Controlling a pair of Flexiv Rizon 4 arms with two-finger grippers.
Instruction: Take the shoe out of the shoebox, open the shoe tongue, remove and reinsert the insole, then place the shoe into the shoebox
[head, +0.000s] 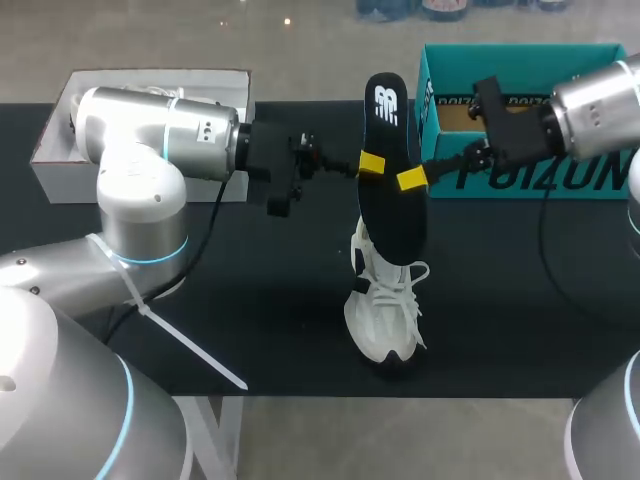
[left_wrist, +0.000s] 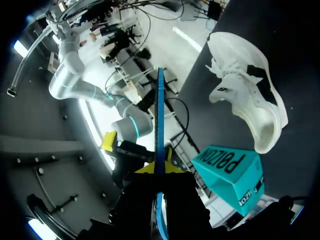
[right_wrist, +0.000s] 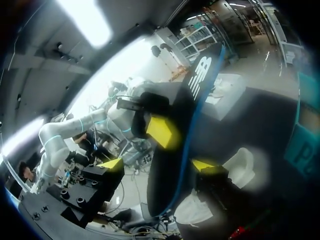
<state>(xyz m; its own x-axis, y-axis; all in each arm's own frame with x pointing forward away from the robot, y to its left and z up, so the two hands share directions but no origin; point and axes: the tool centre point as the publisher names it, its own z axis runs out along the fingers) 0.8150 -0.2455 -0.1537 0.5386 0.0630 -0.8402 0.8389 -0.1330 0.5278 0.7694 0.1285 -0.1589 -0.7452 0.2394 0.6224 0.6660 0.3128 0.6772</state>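
Two claws meet at the insole (head: 392, 215), our left claw (head: 371, 165) pinching its edge and our right claw (head: 411, 180) spread open around it, the shoe (head: 385, 300) on the counter (head: 250, 330) below them, so if the left lets go early we risk dropping it.
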